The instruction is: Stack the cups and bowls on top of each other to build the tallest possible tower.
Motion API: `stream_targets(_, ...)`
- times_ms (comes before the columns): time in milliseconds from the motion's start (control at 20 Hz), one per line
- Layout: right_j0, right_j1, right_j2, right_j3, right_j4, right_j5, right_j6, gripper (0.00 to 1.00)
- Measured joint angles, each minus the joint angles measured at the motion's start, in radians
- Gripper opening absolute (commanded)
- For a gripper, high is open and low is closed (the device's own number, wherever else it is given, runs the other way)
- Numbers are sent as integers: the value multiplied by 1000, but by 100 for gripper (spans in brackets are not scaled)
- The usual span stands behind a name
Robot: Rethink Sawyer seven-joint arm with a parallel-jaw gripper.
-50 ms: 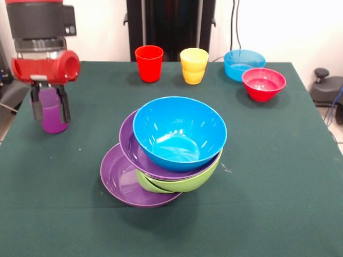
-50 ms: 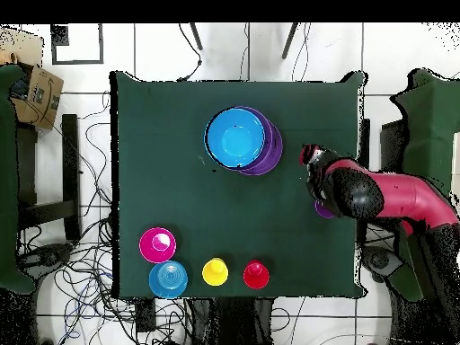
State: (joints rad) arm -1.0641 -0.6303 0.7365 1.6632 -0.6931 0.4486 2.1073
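Here's the gripper (image 1: 50, 110) down at the table edge, its two black fingers (image 1: 36, 107) either side of the purple cup (image 1: 53, 119) and pressed to its walls, so I'd call that clamped on the cup, which sits low, at or just off the green table (image 1: 278, 176); whether it has lifted I can't tell. Away from the gripper toward the table's middle stands the tower (image 1: 169, 152): a purple bowl (image 1: 126, 182) at the bottom, a lime green bowl (image 1: 187, 182) tipped on it, another purple one, and the blue bowl (image 1: 179, 134) on top, all leaning and off-centre. Well beyond the gripper along the far edge wait the red cup (image 1: 149, 63), the yellow cup (image 1: 194, 65), the light blue bowl (image 1: 244, 64) and the red bowl (image 1: 263, 83). That purple cup looks light, thin and glossy, likely slippery and a bit springy, so a hold across its upper wall seems right, firm but not crushing. The heap looks ready to slide, so anything set into the blue bowl should go down gently
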Motion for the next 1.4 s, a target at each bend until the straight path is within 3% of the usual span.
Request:
stream_targets(300, -19, -118, 1, 61, 107, 43, 0, 100)
stream_targets(650, -22, -179, 1, 87, 148, 48, 0, 100)
stream_targets(1400, -57, -100, -1, 131, 148, 48, 0, 100)
